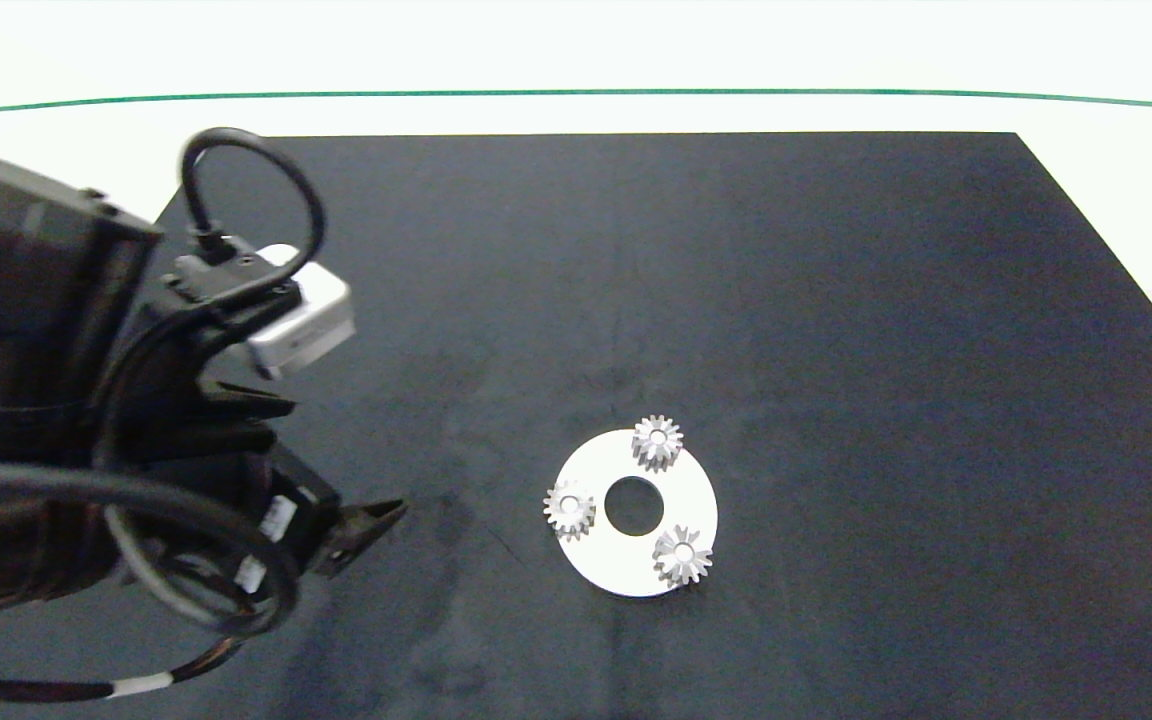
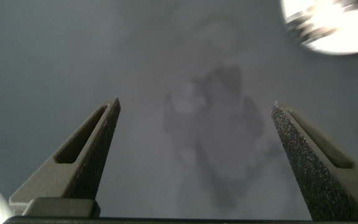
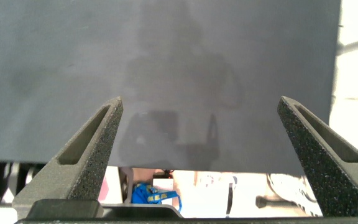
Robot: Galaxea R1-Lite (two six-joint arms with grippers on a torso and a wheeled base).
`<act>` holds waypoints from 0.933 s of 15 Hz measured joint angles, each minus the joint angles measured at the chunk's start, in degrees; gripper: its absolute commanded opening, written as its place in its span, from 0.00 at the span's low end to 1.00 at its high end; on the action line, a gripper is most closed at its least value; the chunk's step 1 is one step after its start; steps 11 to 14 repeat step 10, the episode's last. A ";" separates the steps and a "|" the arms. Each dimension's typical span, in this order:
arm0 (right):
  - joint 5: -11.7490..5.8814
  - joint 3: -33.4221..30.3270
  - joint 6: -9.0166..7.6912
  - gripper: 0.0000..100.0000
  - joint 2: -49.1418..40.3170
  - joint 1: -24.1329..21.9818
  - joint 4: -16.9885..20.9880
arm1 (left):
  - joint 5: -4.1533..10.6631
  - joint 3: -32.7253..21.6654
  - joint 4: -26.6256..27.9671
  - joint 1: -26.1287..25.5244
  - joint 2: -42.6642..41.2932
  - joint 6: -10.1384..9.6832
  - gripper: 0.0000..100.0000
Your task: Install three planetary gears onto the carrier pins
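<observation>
- All three planetary gears [image 1: 657,441] [image 1: 570,509] [image 1: 682,556] sit on the white disc [image 1: 676,495] (carrier pins hidden).
- Left gripper [image 2: 194,111] spread, empty, left of disc.
- Right gripper [image 3: 199,104] spread, empty, over the black mat [image 1: 786,300].

— What's the table got on it?
— White table [image 1: 1116,150] w/ a green line near the far edge; big black mat [image 1: 736,300] covers most of it.
— And on the mat?
— A flat white disc [image 1: 681,495] with three small gears on it, center-front, lying on the mat.
</observation>
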 measured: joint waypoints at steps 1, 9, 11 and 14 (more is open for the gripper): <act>-0.05 -0.13 -0.11 1.00 -0.63 -1.54 0.11 | 0.83 4.19 -1.18 3.36 -4.68 -0.41 1.00; -0.02 -3.25 -0.43 1.00 -5.25 -15.10 0.46 | 2.23 21.80 -8.57 27.27 -29.33 -1.05 1.00; 0.00 -3.01 -0.40 1.00 -6.55 -15.90 0.63 | 2.18 23.08 -8.61 29.46 -32.22 -1.05 1.00; 0.00 -3.01 -0.40 1.00 -6.55 -15.90 0.63 | 2.18 23.08 -8.61 29.46 -32.22 -1.05 1.00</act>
